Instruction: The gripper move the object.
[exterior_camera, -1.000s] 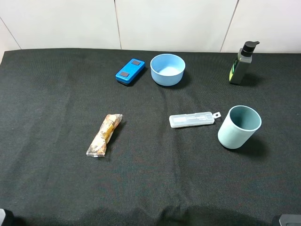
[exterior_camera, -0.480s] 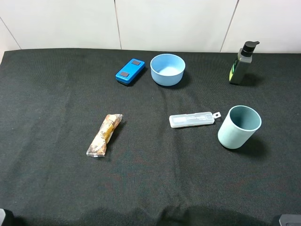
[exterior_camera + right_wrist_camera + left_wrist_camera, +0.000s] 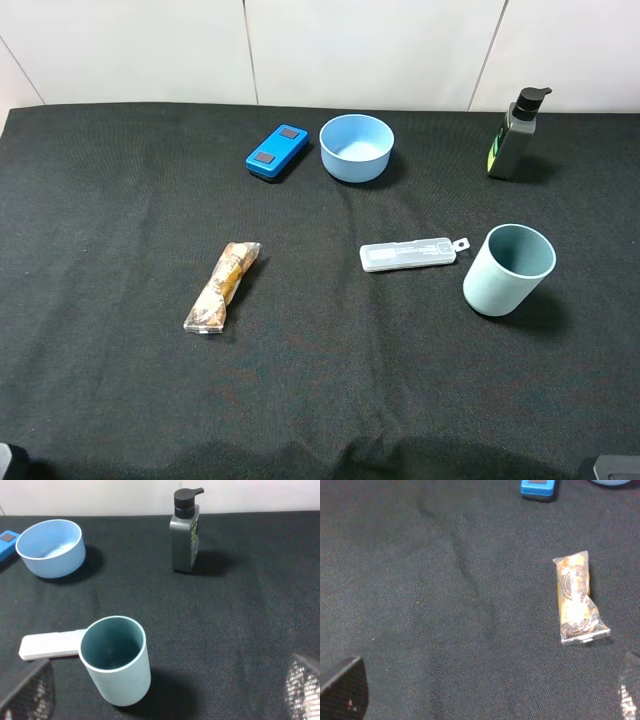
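The pale teal cup (image 3: 508, 270) stands upright and empty on the black cloth at the right; it also shows in the right wrist view (image 3: 116, 660). My right gripper (image 3: 164, 689) is open and empty, its fingertips (image 3: 26, 690) wide apart, held short of the cup and not touching it. Only a corner of that arm shows at the bottom right of the exterior view. My left gripper (image 3: 485, 690) is open and empty above bare cloth, near a wrapped snack bar (image 3: 576, 597).
A light-blue bowl (image 3: 356, 147) and a blue box (image 3: 277, 152) sit at the back. A dark pump bottle (image 3: 515, 135) stands back right. A clear flat case (image 3: 408, 254) lies just left of the cup. The snack bar (image 3: 222, 285) lies left of centre.
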Available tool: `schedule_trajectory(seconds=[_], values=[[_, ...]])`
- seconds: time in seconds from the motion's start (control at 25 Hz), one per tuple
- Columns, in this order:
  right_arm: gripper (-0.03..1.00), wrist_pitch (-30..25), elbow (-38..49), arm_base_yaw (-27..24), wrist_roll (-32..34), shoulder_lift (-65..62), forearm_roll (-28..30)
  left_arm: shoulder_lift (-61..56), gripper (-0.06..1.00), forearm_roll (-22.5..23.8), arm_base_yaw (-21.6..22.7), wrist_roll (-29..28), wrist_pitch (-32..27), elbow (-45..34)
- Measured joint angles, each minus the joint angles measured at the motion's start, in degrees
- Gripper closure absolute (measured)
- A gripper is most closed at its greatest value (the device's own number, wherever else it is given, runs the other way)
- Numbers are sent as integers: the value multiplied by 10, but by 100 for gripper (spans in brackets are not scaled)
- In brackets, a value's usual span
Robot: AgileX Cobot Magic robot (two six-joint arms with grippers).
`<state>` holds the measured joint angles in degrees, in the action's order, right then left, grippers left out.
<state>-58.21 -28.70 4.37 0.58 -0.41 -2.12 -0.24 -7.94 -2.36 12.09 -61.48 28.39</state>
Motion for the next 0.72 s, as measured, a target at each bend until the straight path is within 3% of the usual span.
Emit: schedule_trajectory(seconds=[0.72], values=[[27,0,0,0,0,0,0,0,-5,0,0,0,0,0]])
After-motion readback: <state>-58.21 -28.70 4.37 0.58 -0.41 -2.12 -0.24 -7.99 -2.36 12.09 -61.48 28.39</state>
